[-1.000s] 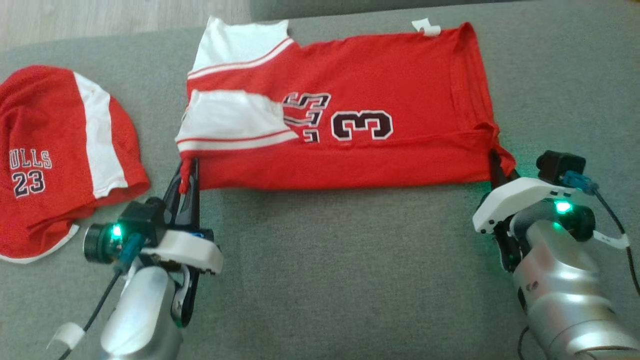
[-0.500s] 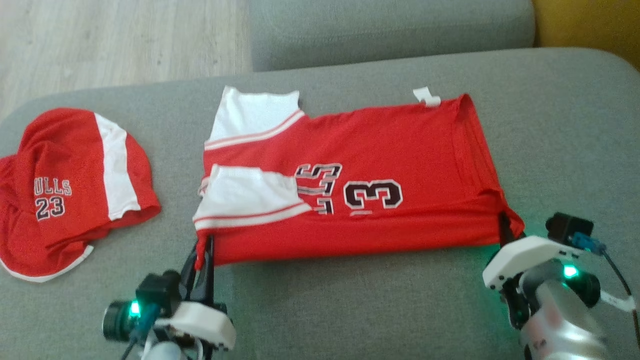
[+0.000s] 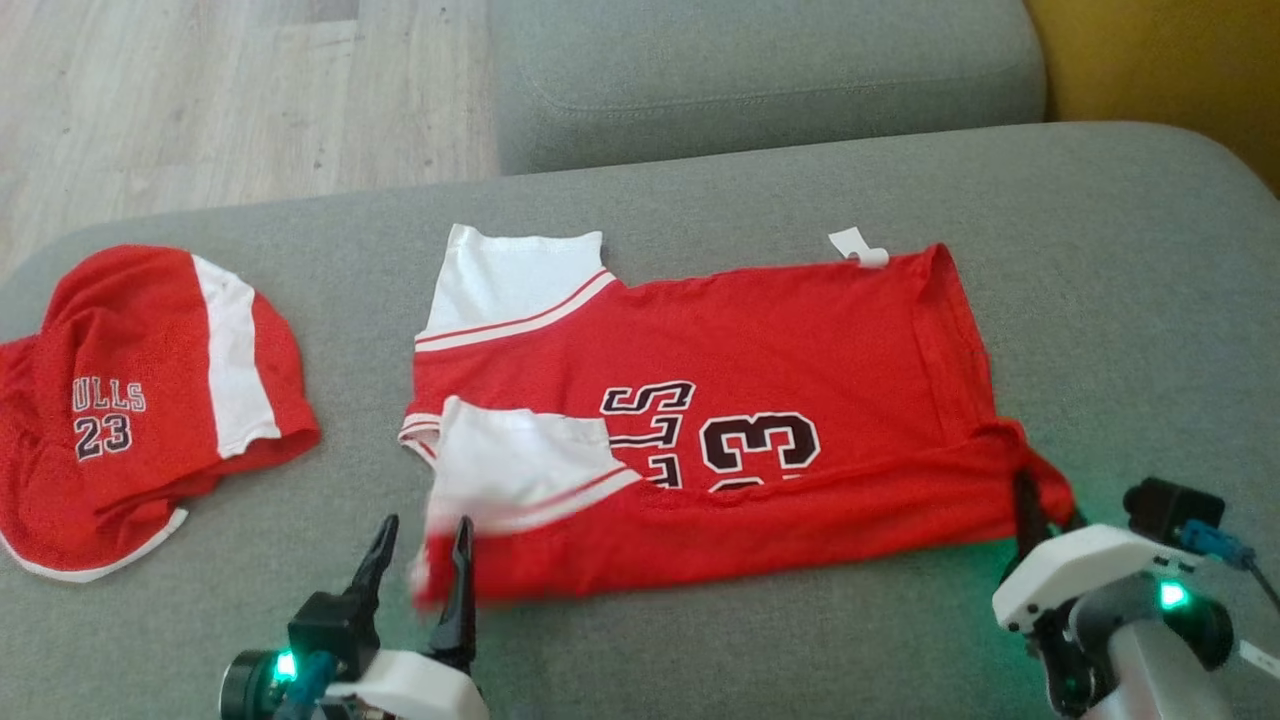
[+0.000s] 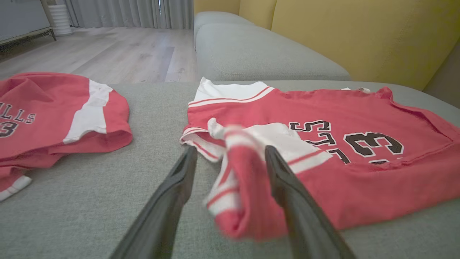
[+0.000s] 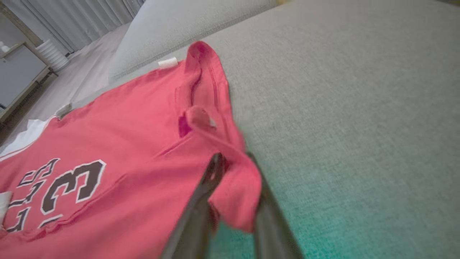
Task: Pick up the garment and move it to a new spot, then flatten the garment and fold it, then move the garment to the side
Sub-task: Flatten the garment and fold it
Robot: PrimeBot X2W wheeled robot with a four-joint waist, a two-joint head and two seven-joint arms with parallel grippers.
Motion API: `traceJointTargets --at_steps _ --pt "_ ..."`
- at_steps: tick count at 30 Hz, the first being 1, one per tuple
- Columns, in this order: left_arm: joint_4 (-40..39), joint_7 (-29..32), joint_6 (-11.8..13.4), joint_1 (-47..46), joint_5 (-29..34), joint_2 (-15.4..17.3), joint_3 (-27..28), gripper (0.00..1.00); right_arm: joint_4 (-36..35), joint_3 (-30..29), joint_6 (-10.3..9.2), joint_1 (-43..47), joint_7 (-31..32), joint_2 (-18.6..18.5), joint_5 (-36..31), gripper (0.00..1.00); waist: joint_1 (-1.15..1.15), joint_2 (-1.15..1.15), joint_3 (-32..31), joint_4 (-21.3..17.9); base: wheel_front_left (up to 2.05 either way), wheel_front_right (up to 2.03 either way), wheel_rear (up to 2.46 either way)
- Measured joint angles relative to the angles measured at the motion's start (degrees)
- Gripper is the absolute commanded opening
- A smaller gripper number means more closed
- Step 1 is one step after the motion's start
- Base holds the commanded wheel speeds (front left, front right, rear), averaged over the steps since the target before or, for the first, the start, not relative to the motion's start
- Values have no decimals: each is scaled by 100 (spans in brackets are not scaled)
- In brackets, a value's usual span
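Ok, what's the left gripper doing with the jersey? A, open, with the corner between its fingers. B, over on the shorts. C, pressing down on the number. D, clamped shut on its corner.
A: the left gripper has its fingers spread wide, and the jersey corner sits blurred between them, not pinched.

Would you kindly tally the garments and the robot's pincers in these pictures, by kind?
Red-and-white mesh jersey: 1
Red-and-white mesh shorts: 1
Dark two-fingered pincers: 2, the left pincer and the right pincer
Total: 4
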Motion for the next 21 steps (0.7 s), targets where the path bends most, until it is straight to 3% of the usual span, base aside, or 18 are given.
traceJointTargets --at_steps 5,14,21 --pt "-130 -197 54 -29 1 5 8 100 -848 25 0 182 -40 8 -231 100 0 0 93 -23 0 0 0" --pt "-396 -610 43 -777 29 -31 91 100 -2048 -280 0 188 -423 8 -42 100 1 0 421 -116 0 0 0" --pt "-382 -372 -436 -1683 63 353 96 100 -2225 -140 0 -299 -413 7 -66 100 1 0 850 -301 0 0 0"
